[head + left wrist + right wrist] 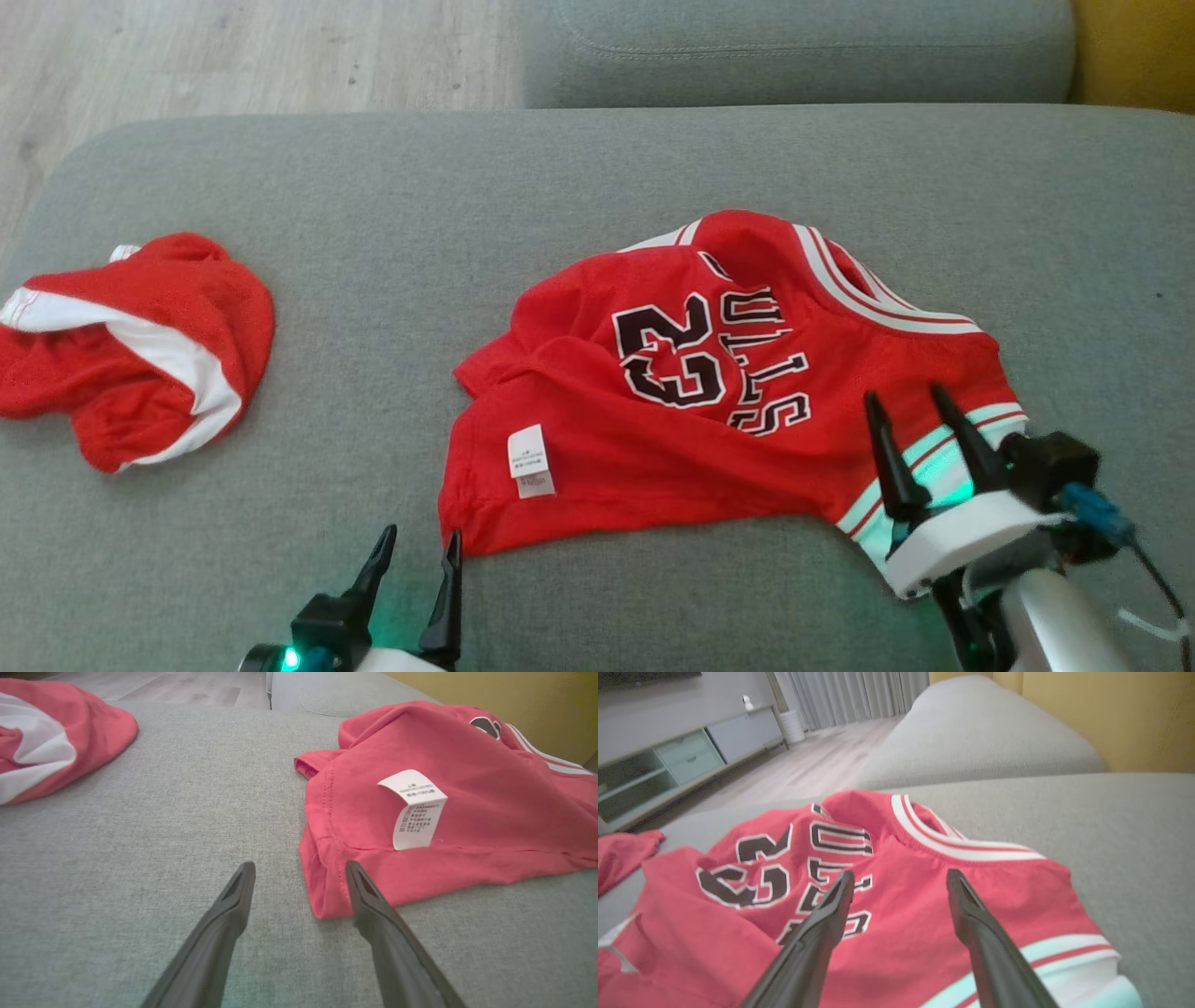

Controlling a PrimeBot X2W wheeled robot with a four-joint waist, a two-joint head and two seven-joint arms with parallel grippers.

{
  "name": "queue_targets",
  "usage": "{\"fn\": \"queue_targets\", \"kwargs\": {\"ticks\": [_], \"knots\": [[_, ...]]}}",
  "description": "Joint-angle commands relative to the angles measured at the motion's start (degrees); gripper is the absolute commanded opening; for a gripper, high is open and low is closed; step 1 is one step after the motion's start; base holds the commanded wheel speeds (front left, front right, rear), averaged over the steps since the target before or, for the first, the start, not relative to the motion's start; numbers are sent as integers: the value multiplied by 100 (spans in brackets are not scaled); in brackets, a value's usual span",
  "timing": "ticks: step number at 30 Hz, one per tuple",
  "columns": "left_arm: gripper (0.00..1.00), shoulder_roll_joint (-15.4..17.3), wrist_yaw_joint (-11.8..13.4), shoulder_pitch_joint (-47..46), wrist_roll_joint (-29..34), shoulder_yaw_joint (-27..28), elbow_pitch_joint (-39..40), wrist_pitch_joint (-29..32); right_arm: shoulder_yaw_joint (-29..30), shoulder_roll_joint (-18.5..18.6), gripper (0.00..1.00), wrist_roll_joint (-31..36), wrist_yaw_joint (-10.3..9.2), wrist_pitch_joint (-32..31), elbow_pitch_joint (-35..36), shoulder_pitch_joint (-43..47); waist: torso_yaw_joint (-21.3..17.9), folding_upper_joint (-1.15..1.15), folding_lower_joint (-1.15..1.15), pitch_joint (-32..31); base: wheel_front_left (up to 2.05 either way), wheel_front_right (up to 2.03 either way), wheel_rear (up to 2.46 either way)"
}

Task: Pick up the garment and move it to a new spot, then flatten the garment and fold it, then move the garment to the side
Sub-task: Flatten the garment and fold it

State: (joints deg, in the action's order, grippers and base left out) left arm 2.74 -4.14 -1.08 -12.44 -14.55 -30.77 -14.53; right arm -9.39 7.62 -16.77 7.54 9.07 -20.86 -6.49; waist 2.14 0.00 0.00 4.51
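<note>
The red jersey (pixel 709 401), numbered 23, lies crumpled and unfolded on the grey sofa cushion (pixel 373 168), right of centre. Right gripper (pixel 904 394): its 2 fingers stand apart and hold nothing, above the jersey's striped right edge. Left gripper (pixel 420 534): fingers apart, nothing held, just beside the jersey's near-left corner, close to its white label (pixel 529 460). A 2nd red-and-white garment (pixel 131 345) lies well apart at the left.

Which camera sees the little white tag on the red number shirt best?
The left wrist view: the white tag is big and close, its printed lines visible. The head view shows it small, by the hem of the shirt. The right wrist view does not show it clearly.
</note>
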Motion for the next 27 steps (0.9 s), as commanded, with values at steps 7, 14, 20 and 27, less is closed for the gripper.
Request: {"fn": "queue_targets", "kwargs": {"ticks": [7, 14, 20, 27], "knots": [[100, 14, -40, -265, 43, 166, 132, -47, 221, -300, 100, 563, -5, -752, -548, -509, 124, 0, 0, 85, 0, 0, 0], [100, 14, -30, -320, -7, 78, 130, -47, 443, -444, 100, 987, -5, -1613, -1094, -905, 220, 0, 0, 171, 0, 0, 0], [100, 14, -4, -408, -78, -39, 121, -47, 446, -471, 0, 1142, -5, -2295, -1518, -1196, 395, 0, 0, 226, 0, 0, 0], [100, 14, 0, -506, -84, -95, 114, -47, 469, -473, 0, 1001, -5, -1833, -1824, -1790, 594, 0, 0, 274, 0, 0, 0]]}}
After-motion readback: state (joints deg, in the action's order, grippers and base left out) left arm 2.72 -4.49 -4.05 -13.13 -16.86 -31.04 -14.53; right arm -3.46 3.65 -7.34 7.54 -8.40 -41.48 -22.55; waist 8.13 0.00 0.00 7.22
